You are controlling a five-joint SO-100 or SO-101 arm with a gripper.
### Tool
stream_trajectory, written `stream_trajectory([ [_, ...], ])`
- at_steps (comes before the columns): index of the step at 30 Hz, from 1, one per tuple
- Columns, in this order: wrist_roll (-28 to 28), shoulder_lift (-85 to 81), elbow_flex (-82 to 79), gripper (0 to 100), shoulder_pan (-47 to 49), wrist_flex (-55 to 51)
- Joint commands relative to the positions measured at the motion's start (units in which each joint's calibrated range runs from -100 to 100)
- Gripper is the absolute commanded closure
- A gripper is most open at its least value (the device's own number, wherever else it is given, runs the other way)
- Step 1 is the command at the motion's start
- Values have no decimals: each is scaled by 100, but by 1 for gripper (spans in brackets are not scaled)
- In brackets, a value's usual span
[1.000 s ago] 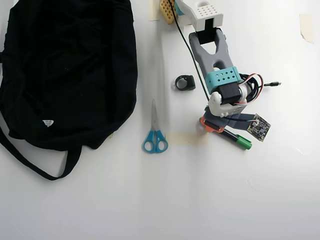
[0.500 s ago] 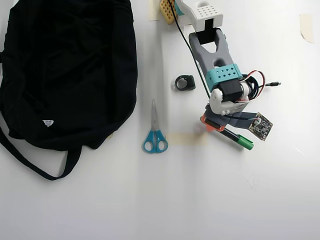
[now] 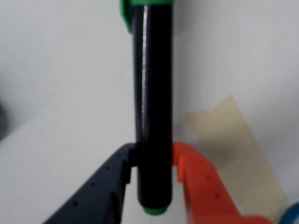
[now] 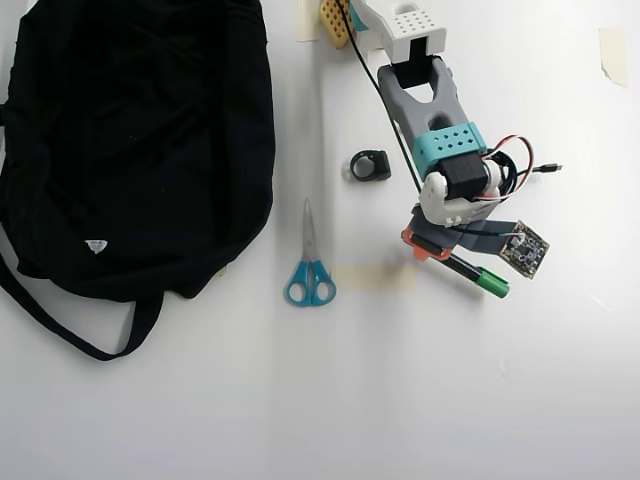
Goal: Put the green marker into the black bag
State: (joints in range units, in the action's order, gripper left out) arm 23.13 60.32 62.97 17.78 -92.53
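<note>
Blue-handled scissors (image 4: 309,268) lie flat on the white bench (image 4: 400,400), blades pointing 12 o'clock. Small black ring-shaped object (image 4: 370,165) at their 1 o'clock. Beige tape strip (image 4: 375,277) just beside, 3 o'clock.

Top-down table view; wide, perhaps fixed overhead.

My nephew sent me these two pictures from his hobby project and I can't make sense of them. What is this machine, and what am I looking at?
It is a small robot arm on a white table. One picture looks straight down from above; the other comes from a camera riding on the arm's wrist, close to its hand.

From above you see a big black bag at the left, blue-handled scissors in the middle, a small black ring-shaped part and a strip of tape.

The hand has two fingers, one dark, one orange. In the wrist picture they press on both sides of the green marker, near its small green end, so it appears to be gripped.
</note>
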Motion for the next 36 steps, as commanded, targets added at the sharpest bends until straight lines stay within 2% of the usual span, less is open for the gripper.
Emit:
stream_trajectory([
  [1,-5,-189,289,98,9,-32],
  [16,-320,-206,621,98,-20,-334],
  [19,-524,-206,962,98,-125,-670],
  [36,-1295,-206,1187,98,-611,-704],
])
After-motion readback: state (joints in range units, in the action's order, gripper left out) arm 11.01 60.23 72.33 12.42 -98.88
